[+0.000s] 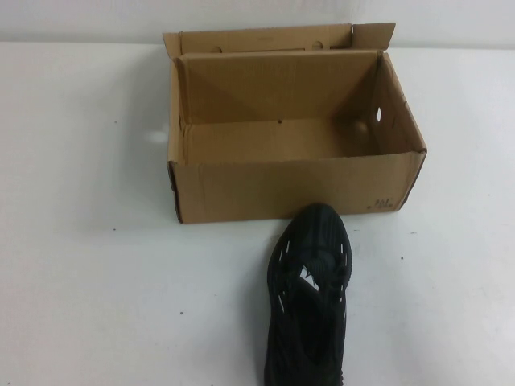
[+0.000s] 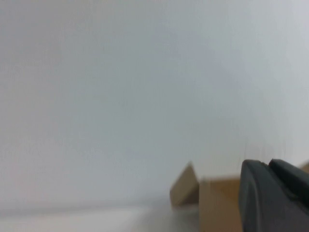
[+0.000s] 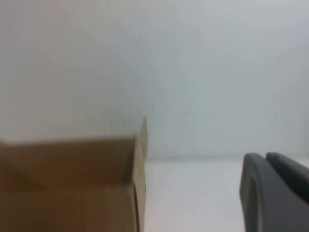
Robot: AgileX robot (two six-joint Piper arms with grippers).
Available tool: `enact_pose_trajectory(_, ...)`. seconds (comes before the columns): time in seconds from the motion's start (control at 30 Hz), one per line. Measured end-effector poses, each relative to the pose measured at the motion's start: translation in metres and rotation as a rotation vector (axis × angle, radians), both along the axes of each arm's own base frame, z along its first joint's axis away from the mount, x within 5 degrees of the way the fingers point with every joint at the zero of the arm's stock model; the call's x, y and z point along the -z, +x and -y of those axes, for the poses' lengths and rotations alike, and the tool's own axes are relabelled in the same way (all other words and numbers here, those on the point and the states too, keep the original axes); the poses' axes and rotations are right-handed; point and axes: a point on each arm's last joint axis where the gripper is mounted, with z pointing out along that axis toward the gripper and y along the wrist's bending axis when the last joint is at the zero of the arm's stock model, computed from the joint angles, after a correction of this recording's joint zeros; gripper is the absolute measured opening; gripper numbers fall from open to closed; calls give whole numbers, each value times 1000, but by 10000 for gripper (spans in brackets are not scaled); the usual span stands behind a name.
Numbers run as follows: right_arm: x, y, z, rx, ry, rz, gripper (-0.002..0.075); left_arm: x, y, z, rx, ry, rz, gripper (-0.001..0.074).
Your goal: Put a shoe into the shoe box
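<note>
The black knit shoe [image 1: 311, 293] lies on the white table in the high view, toe pointing at the front wall of the shoe box [image 1: 282, 189], nearly touching it. The brown cardboard box stands open, its lid flap up at the back and a round hole in its right wall. Neither arm shows in the high view. My left gripper [image 2: 268, 163] is shut and empty, with a corner of the box [image 2: 217, 203] behind it. My right gripper [image 3: 264, 155] is shut and empty, beside the box [image 3: 67, 183]. The shoe does not show in either wrist view.
The white table [image 1: 96, 281] spreads on both sides of the box and shoe. A pale wall rises behind the box. The shoe's heel reaches the near edge of the high view.
</note>
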Motion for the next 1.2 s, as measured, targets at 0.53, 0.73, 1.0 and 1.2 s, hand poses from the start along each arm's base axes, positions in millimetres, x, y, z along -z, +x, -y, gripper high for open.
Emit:
enact_pose_trajectory(0.53, -47, -22, 1, -6, 45, 576, -16, -40, -25, 1, 99, -142, 501, -2)
enact_pose_trajectory(0.73, -65, -41, 4, -7, 91, 836, -16, -60, -39, -1, 143, -200, 652, -2)
enact_pose_trajectory(1.0, -140, -69, 7, -83, 214, 865, -16, -136, -66, -8, 113, -209, 692, -2)
enact_pose_trajectory(1.2, -186, -81, 7, -80, 217, 623, -16, -177, -45, -8, 84, -213, 461, -2)
